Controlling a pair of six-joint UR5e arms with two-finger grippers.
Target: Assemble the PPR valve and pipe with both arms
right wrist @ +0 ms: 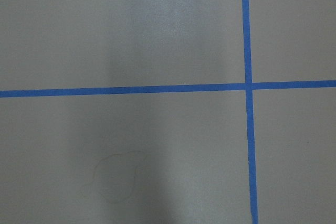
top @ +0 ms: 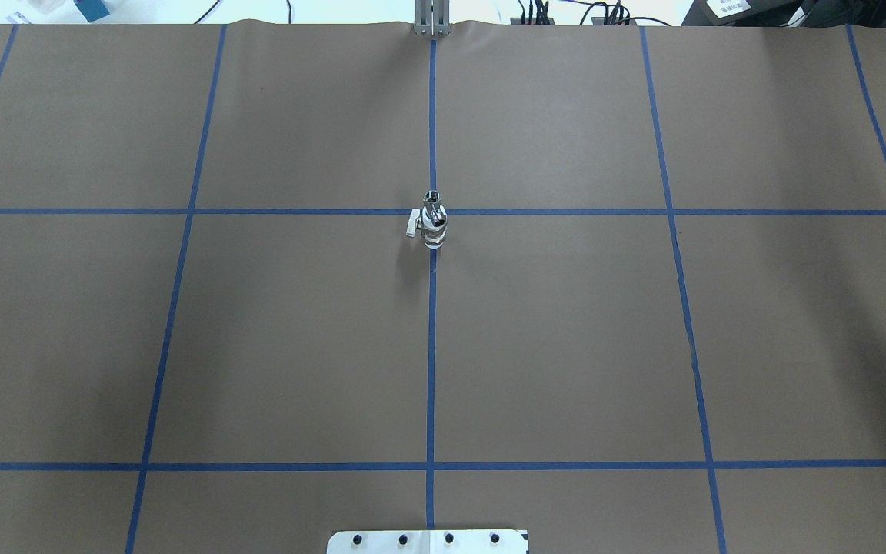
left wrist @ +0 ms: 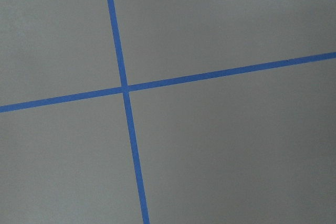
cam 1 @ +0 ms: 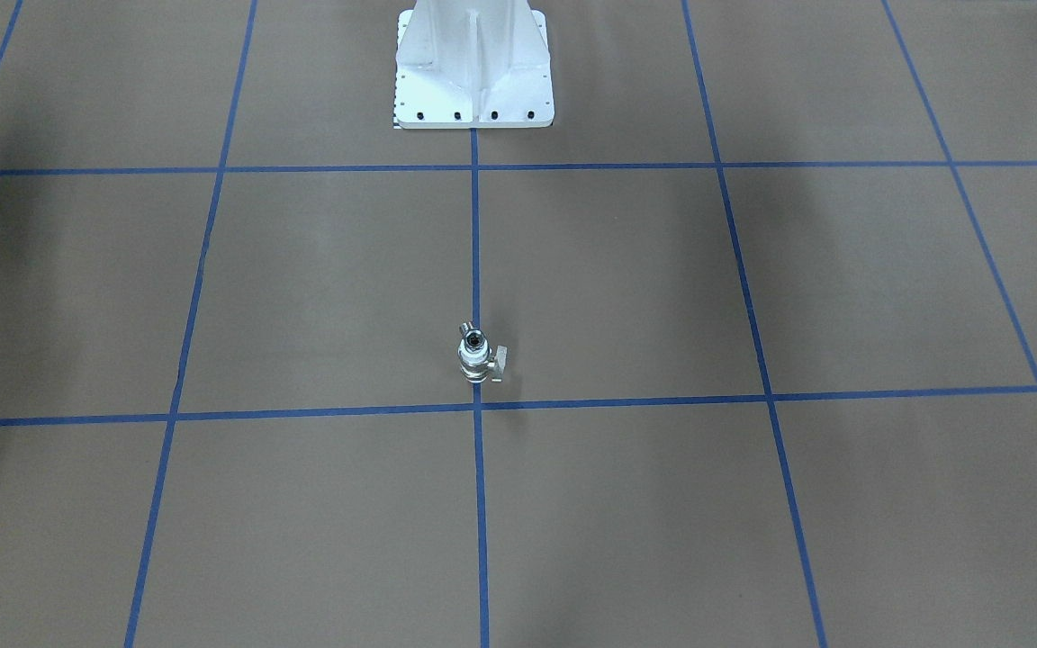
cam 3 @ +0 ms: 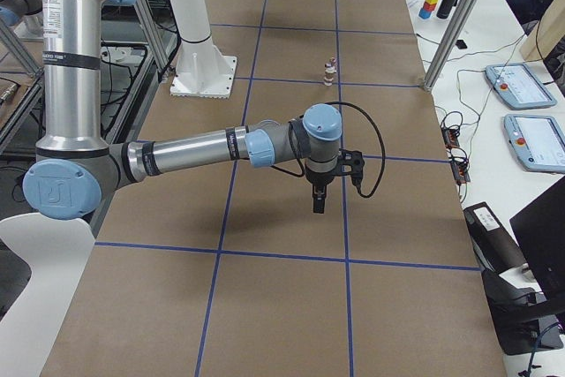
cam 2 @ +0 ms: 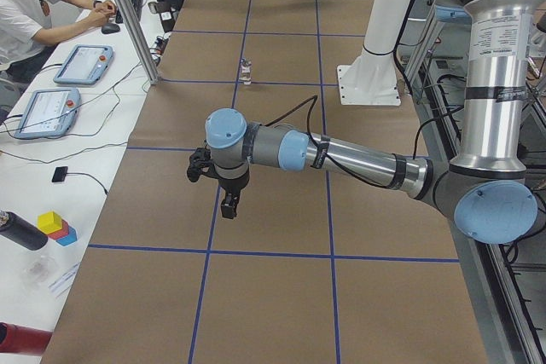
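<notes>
The PPR valve [cam 1: 475, 364] stands upright on the brown paper at the table's middle, on a blue tape line, its little side lever [cam 1: 499, 362] sticking out. The silver pipe [cam 1: 475, 340] rises from its top, dark hollow end up; they look like one stack. The overhead view shows the same valve [top: 434, 231] and pipe [top: 432, 200]. My left gripper [cam 2: 230, 205] hangs over the paper well away from the valve [cam 2: 246, 72], seen only from the side. My right gripper [cam 3: 318, 200] likewise hangs far from the valve [cam 3: 329, 71]. I cannot tell whether either is open or shut.
The white bolted pedestal [cam 1: 473, 63] stands behind the valve. Both wrist views show only brown paper and crossing blue tape [left wrist: 125, 88]. A person [cam 2: 26, 6] sits at a side desk with teach pendants [cam 2: 81, 64]. An aluminium post [cam 2: 128, 14] stands at the table's edge.
</notes>
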